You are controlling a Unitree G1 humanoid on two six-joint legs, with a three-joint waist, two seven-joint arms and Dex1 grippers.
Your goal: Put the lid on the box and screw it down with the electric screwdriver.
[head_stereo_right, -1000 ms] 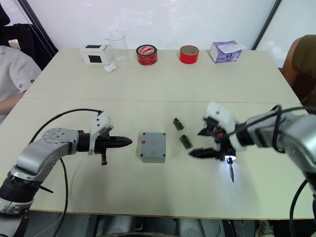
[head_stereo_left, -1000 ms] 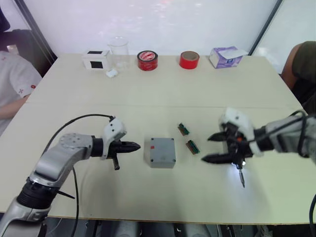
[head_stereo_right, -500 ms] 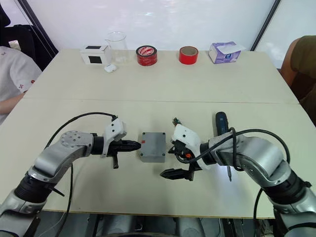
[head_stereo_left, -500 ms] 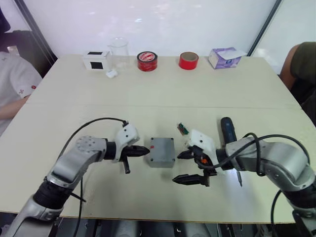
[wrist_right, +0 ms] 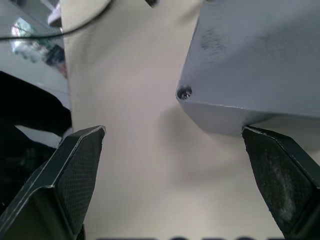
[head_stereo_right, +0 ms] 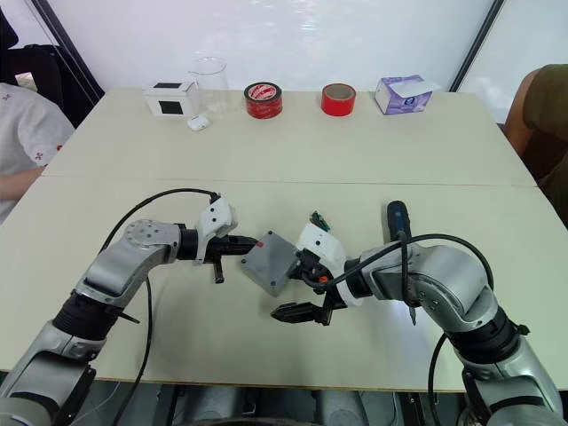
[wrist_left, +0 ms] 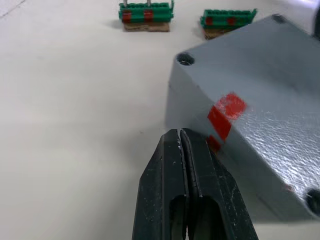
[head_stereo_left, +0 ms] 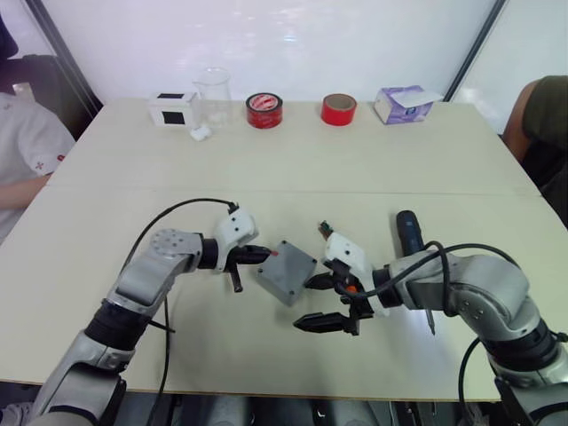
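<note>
- The box (head_stereo_left: 287, 272), grey with its lid on, sits near the middle of the front half of the table (head_stereo_left: 355, 169), turned so a corner points forward.
- A red mark shows at the box's left edge, where the left gripper (head_stereo_left: 264, 253) is.
- The left gripper's fingers (wrist_left: 185, 200) are pressed together, tips right at the box's side by the red mark; whether they touch it I cannot tell.
- The right gripper (head_stereo_left: 321, 302) is just to the right of the box, fingers spread wide.
- One right finger lies at the box's right side, the other reaches out over bare table in front of it.
- From the right wrist, one finger (wrist_right: 282, 175) sits under the box's near corner, and the other (wrist_right: 65, 175) is well apart from it.
- A screw hole (wrist_right: 184, 93) shows in the lid corner nearest that gripper.
- The screwdriver (head_stereo_left: 413, 244) lies on the table behind the right forearm, well apart from the box.
- A small green board (head_stereo_left: 329, 231) lies just behind the right gripper; the left wrist camera shows two of them side by side beyond the box.
- Along the far edge stand a white-and-black cube (head_stereo_left: 172, 108), a clear beaker (head_stereo_left: 213, 90), two red tape rolls (head_stereo_left: 265, 110), and a tissue box (head_stereo_left: 406, 103).
- A person (head_stereo_left: 27, 151) in a white shirt sits at the table's left, and another person's arm (head_stereo_left: 537, 115) shows at the right.
</note>
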